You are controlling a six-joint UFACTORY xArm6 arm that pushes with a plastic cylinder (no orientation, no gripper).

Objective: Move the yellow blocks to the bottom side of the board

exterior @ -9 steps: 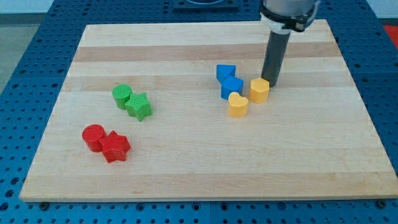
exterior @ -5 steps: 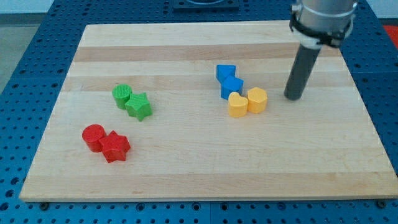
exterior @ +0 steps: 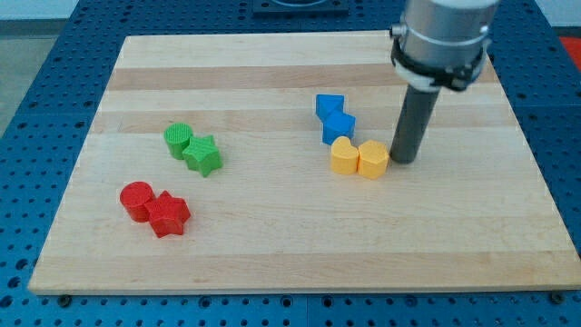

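Two yellow blocks sit side by side right of the board's middle: a yellow heart [exterior: 343, 156] on the left and a yellow hexagon-like block [exterior: 373, 160] touching it on the right. My tip [exterior: 402, 161] stands on the board just right of the yellow hexagon block, about touching it. Two blue blocks [exterior: 334, 117] lie just above and left of the yellow heart, the lower one close to it.
A green cylinder [exterior: 179, 139] and green star [exterior: 202, 155] sit at the left. A red cylinder [exterior: 137, 200] and red star-like block [exterior: 169, 214] lie at the lower left. The wooden board [exterior: 290, 254] rests on a blue perforated table.
My tip went from beside the yellow hexagon block out to the right, then came back to its right side. The hexagon block slid down and left against the heart; both sit slightly lower.
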